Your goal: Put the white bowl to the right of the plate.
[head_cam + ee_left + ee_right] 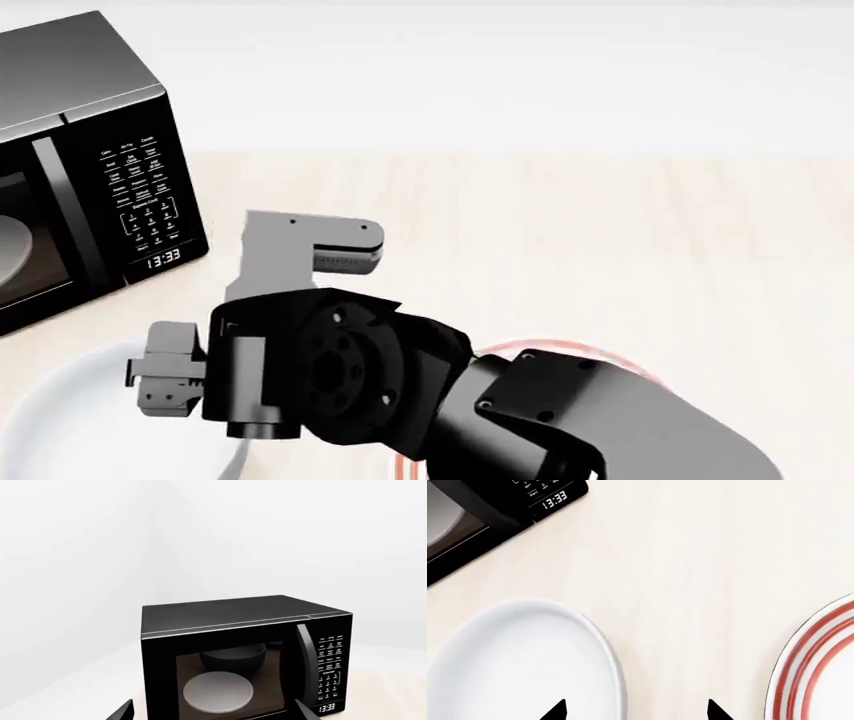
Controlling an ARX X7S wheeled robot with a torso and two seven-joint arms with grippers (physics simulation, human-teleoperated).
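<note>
White bowl (527,660) sits left of the plate (817,665), unmoved; right gripper (636,711) spread above its rim, nothing grasped; left gripper's state can't be told.

The head view looks steeply down on the pale wooden bench (601,230). The right wrist view hangs close above it. The left wrist view faces the boxy black microwave (227,630), which all three share.

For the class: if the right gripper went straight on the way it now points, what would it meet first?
Probably the white bowl's rim, which lies between the open jaws of the right gripper, with bare table beside it. Depth is unclear. The plate sits off to one side.
</note>
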